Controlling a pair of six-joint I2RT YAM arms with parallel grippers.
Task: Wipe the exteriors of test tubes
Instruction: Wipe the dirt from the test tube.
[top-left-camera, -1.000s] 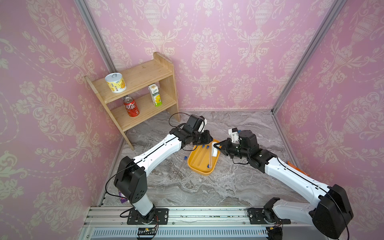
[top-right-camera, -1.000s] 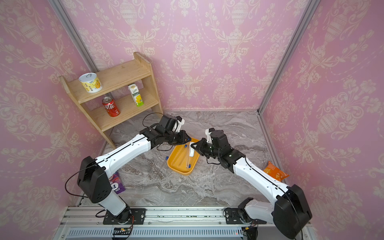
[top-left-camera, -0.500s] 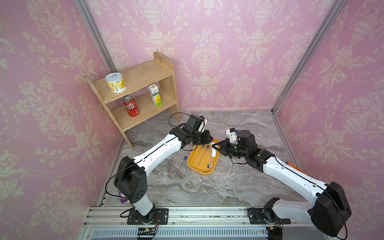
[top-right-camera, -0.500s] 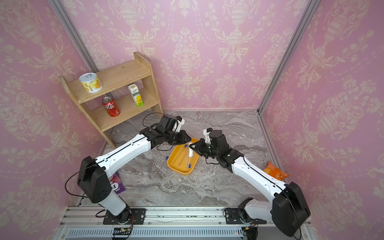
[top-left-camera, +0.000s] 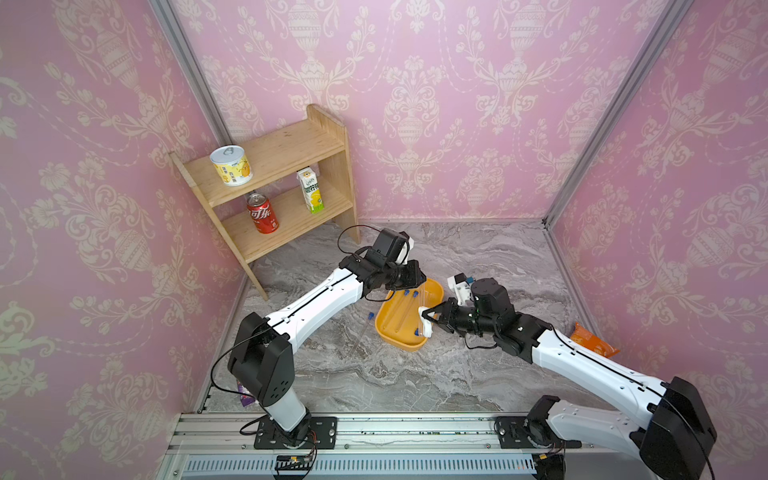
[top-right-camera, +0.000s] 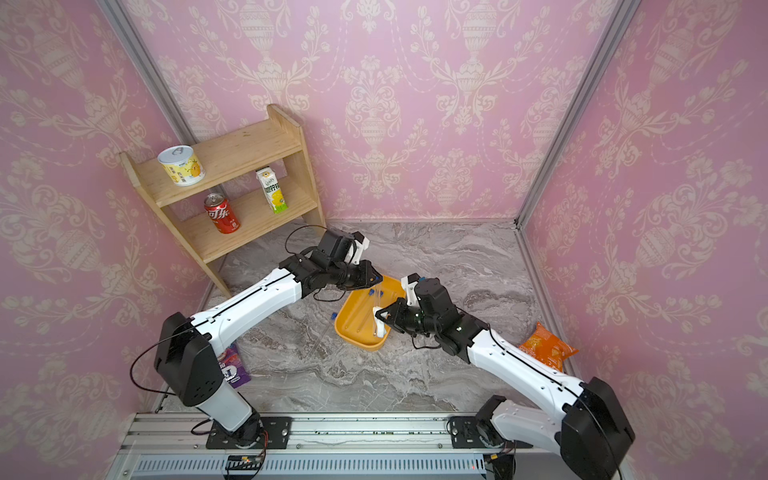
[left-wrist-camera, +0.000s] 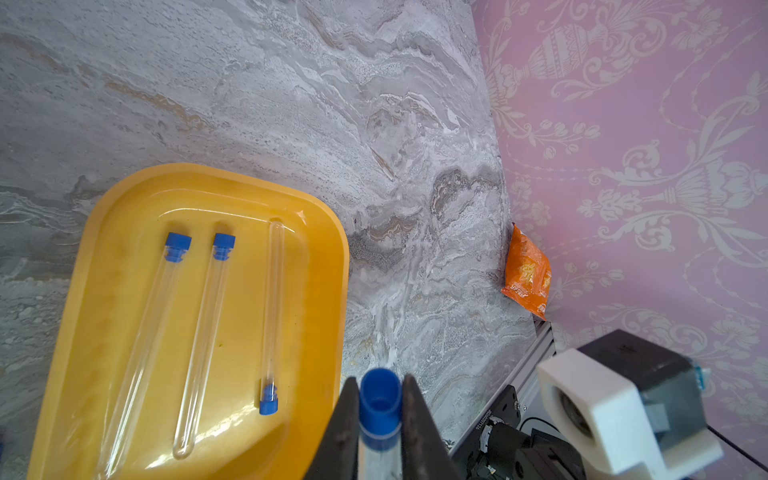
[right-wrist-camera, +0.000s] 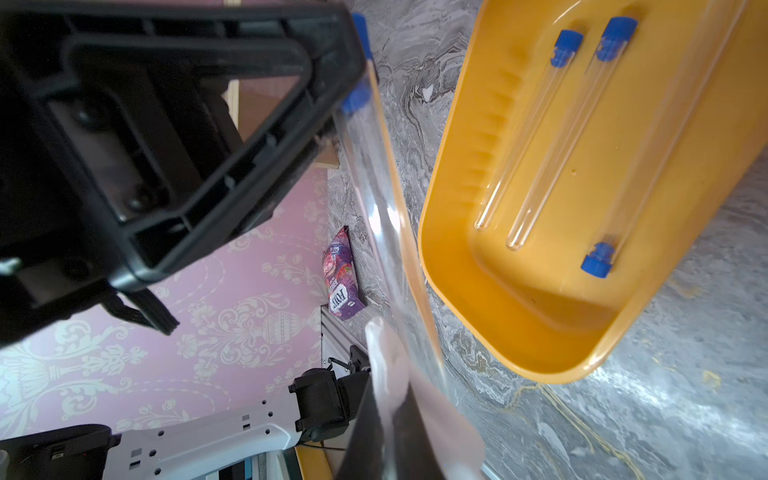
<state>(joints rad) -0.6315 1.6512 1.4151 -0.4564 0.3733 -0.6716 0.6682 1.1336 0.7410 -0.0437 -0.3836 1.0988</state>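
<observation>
Now, above the tray, the left gripper pinches the cap of a test tube, whose length runs down into the pad clamped by the right gripper.

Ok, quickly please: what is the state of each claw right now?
Left claw: closed on the blue-capped end of a test tube.
Right claw: closed on the white pad, against that tube.

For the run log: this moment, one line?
left gripper shut on held tube, cap end | right gripper shut on pad, against held tube | three tubes in tray | one tube on table
</observation>
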